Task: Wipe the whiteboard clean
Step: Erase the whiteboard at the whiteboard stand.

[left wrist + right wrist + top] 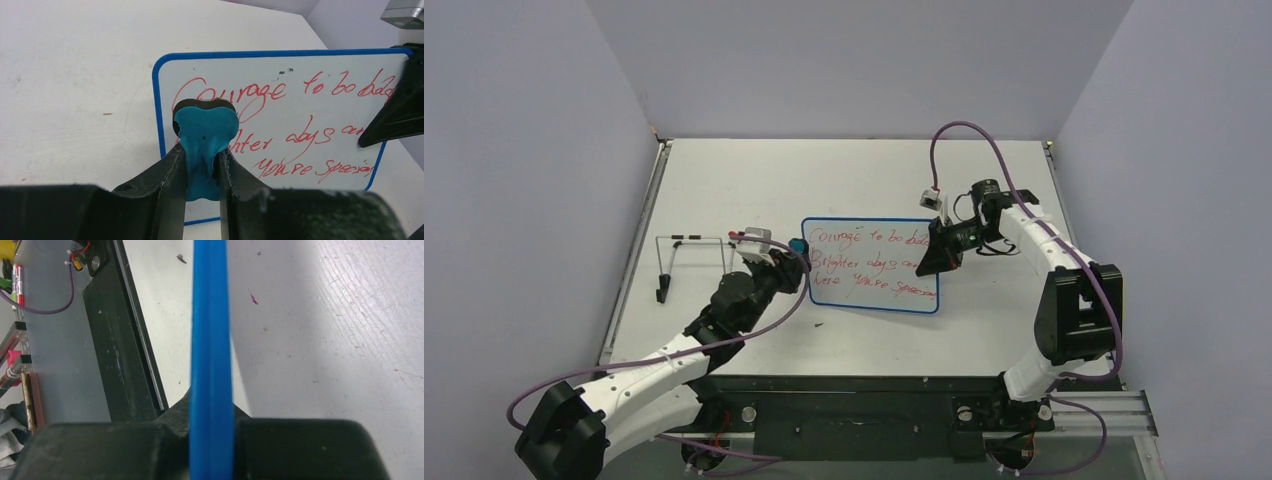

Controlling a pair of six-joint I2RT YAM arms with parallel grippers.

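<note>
While my left gripper (202, 156) is clamped on the eraser (205, 131) at the left edge of the whiteboard (869, 265) mid-table, my right gripper (936, 252) pinches its right rim. I judge that a hard wipe could lever the board out of that thin grip. Only the right wrist view shows the rim between my fingers, and only the left shows the red writing clearly.

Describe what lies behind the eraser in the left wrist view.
The whiteboard, covered in red handwriting. The eraser hides the second line's first letters; only "hter" onward shows.
</note>
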